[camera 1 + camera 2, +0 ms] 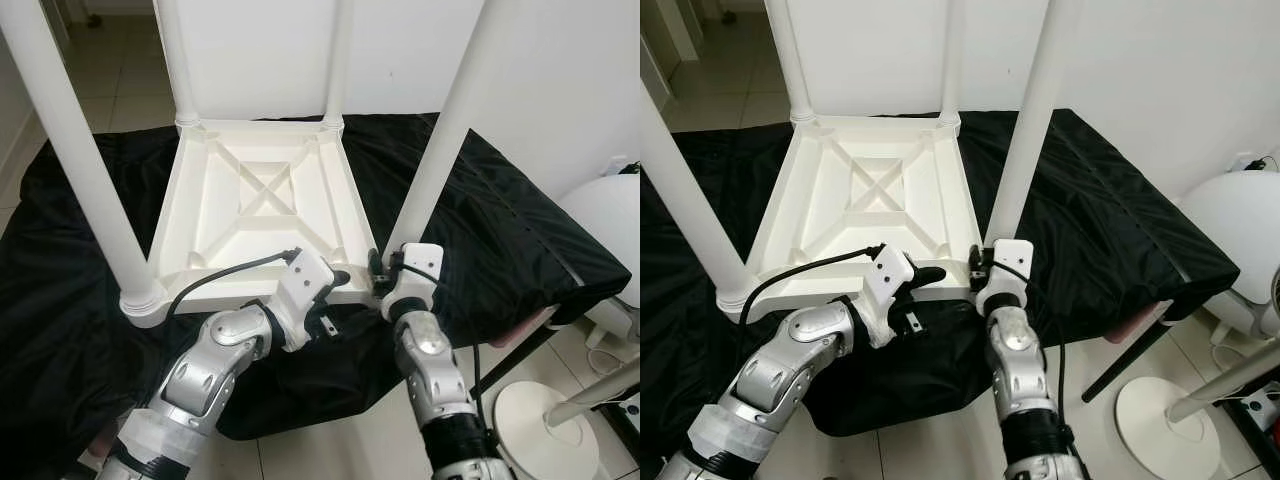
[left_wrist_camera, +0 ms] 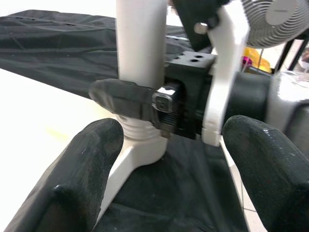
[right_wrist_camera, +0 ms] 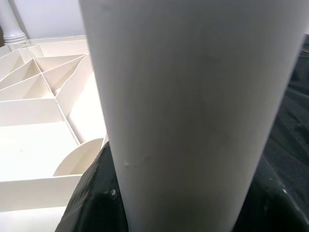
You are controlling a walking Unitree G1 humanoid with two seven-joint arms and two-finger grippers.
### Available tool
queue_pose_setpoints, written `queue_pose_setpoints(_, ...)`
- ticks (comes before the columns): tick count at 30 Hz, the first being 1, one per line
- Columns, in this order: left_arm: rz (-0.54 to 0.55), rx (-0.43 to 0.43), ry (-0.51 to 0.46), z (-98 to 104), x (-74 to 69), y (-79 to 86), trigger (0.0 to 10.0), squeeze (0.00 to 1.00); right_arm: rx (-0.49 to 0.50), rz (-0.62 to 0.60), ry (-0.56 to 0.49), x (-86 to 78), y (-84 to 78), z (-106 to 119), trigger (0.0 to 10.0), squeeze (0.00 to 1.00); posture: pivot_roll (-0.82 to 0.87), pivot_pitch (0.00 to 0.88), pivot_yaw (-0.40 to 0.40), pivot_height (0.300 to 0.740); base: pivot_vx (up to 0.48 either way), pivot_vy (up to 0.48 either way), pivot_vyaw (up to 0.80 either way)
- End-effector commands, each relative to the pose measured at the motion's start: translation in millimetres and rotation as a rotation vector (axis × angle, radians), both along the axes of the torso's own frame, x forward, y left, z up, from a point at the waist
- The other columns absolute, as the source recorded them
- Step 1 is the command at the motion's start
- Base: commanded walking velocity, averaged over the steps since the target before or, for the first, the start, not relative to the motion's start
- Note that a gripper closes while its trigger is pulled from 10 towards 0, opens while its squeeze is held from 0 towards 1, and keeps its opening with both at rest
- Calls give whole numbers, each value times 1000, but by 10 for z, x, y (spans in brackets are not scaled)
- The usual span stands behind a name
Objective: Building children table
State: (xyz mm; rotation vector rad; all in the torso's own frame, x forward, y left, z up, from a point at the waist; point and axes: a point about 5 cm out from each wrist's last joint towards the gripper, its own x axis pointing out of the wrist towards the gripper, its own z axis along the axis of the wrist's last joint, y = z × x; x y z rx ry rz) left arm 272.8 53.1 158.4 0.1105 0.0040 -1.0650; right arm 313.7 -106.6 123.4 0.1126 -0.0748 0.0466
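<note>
Lying upside down on a black cloth (image 1: 80, 330) that covers the desk, the white plastic children's table top (image 1: 255, 215) shows its ribbed underside, with a cross brace at the centre. Four white legs stand up from its corners: the near-left leg (image 1: 75, 150) sits in its socket, two far legs rise at the back edge, and the near-right leg (image 1: 455, 120) leans slightly outward from the near-right corner.

The left gripper (image 1: 335, 283) rests at the near edge of the top, just beside that near-right corner, its fingers (image 2: 96, 164) spread apart and holding nothing. The right gripper (image 1: 385, 272) is at the base of the near-right leg, its fingers clenched around the tube just above the socket collar.

The parts look like hollow moulded plastic: light, stiff and smooth, so likely slippery under rubber pads. Holding the leg low, close to the collar, seems wisest, since it gives control for seating or twisting it. The ribbed rim of the top offers a firm edge to brace against.

A white pedestal fan (image 1: 605, 235) stands on the floor beyond the right side of the desk.
</note>
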Motion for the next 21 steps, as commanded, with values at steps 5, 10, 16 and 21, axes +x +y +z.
queue_pose_setpoints(5,11,4,-12,1,25,-12,10000,0,36,-5,13,-38,-35,-7,10000,0,-62,0,-41,740,0,0,0)
queue_pose_setpoints(10,14,-2,-13,10,29,-18,10000,0,36,-18,-7,-86,-33,37,10000,1000,-61,0,-40,740,0,0,0)
queue_pose_setpoints(16,15,3,-17,-6,9,-3,10000,0,15,10,-72,-120,-207,26,10000,1000,-60,0,-42,740,0,0,0)
queue_pose_setpoints(21,12,7,-18,-6,5,32,10000,0,-11,107,-87,-95,-445,41,10000,1000,-59,0,-41,740,0,0,0)
